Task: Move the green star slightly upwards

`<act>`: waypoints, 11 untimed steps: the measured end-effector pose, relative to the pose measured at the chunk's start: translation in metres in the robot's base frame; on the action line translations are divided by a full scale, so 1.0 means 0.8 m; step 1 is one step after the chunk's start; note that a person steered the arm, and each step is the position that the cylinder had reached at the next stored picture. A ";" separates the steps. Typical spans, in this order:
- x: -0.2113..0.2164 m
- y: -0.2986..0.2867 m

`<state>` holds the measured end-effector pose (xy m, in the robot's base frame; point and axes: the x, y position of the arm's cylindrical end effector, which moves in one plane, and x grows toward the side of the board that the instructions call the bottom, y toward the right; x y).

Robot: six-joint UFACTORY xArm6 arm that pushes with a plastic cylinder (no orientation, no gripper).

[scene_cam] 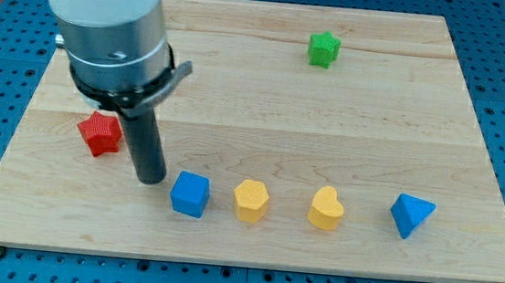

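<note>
The green star (323, 49) sits near the view's top, right of centre, on the wooden board (264, 115). My tip (150, 179) rests on the board at the lower left, far from the star. It stands between the red star (99, 133) on its left and the blue cube (189, 194) on its right, close to both; I cannot tell if it touches either.
A row runs along the view's bottom: the blue cube, a yellow hexagon-like block (251, 200), a yellow heart (325, 208) and a blue triangle (410, 215). The arm's grey body (107, 19) covers the board's upper left. Blue perforated table surrounds the board.
</note>
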<state>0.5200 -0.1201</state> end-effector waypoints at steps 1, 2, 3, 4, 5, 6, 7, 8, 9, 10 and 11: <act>-0.069 0.026; -0.096 0.032; -0.100 0.034; -0.068 0.035; -0.072 0.048; -0.125 0.090; -0.167 0.113; -0.197 0.152; -0.233 0.197; -0.268 0.252; -0.286 0.296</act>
